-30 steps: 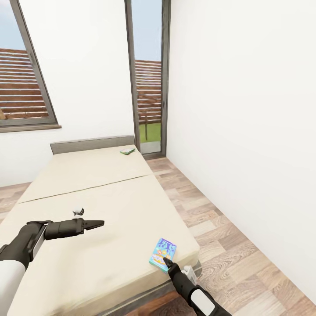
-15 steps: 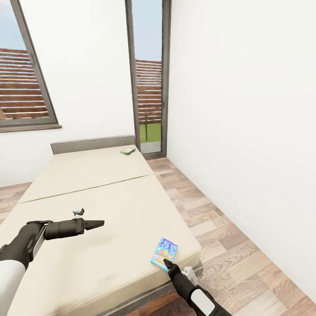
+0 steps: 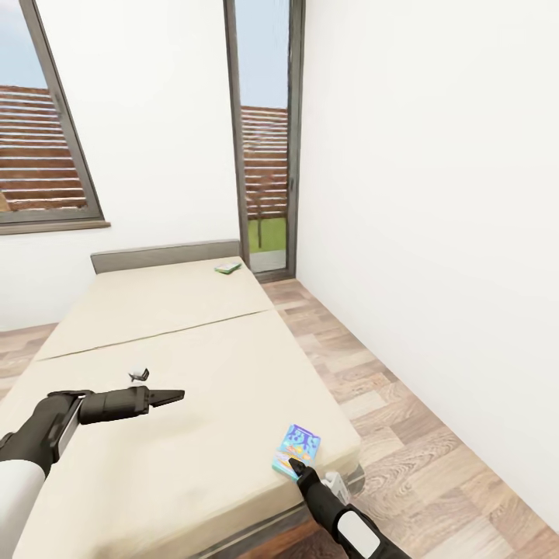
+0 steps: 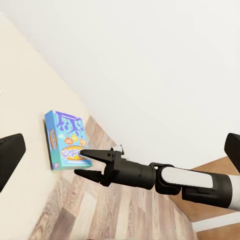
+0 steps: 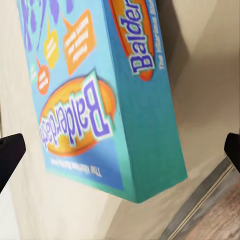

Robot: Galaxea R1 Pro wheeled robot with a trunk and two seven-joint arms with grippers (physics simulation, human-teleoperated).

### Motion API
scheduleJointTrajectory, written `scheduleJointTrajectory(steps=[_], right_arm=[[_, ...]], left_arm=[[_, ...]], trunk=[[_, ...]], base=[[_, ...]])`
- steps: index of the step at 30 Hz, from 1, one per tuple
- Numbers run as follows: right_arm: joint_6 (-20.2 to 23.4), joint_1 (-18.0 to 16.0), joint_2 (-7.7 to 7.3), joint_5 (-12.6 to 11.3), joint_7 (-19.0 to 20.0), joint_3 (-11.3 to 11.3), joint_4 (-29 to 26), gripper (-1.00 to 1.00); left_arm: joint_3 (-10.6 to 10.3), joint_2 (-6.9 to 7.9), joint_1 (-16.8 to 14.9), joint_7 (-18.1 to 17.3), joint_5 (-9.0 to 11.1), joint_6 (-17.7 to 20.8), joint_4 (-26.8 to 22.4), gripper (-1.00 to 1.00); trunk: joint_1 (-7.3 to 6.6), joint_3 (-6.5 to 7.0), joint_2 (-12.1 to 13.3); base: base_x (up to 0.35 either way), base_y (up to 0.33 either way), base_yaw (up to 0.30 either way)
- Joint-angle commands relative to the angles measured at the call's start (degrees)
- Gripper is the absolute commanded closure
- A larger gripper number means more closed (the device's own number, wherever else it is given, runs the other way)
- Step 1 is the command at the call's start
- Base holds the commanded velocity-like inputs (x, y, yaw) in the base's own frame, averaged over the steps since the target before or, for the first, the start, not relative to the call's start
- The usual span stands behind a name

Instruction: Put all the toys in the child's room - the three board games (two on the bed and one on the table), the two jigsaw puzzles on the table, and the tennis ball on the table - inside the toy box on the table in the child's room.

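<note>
Light: bright, even, diffuse; daylight is seen through the windows [image 3: 264, 140] | Shadows: faint and soft, a thin one cast under the board game [image 5: 100, 95] on the bed [image 3: 178, 341] | Glare: white walls nearly washed out | Sharpness: head view clear; close-up box lettering slightly soft | Distortion: window frames are rendered leaning at the edges

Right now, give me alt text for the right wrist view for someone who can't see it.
A teal and blue Balderdash game box lies flat near the edge of the beige bed, seen close up. The right end effector's dark fingertips sit spread at either side of the picture.
</note>
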Motion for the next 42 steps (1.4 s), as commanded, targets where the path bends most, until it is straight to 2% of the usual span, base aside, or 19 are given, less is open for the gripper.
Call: scheduleJointTrajectory(steps=[1,28,42], right_arm=[[0.1,0.0,0.00,-0.5,0.1,0.2,0.0,-1.00],[-0.1,0.0,0.00,-0.4,0.1,0.2,-0.1,-1.00],[-0.1,0.0,0.00,-0.4,0.1,0.2,-0.2,-1.00]], left_arm=[[0.1,0.00,0.0,-0.3,-0.1,0.6,0.0,-1.00],[0.1,-0.03,0.0,-0.3,-0.1,0.6,0.0,-1.00],[0.0,-0.11,0.0,-0.3,-0.1,0.6,0.0,-1.00]], trunk=[[0.00,-0.06,0.0],[0.00,-0.06,0.0],[0.00,-0.06,0.0]], base=[[0.117,0.143,0.000],[0.016,0.016,0.000],[0.000,-0.092,0.000]])
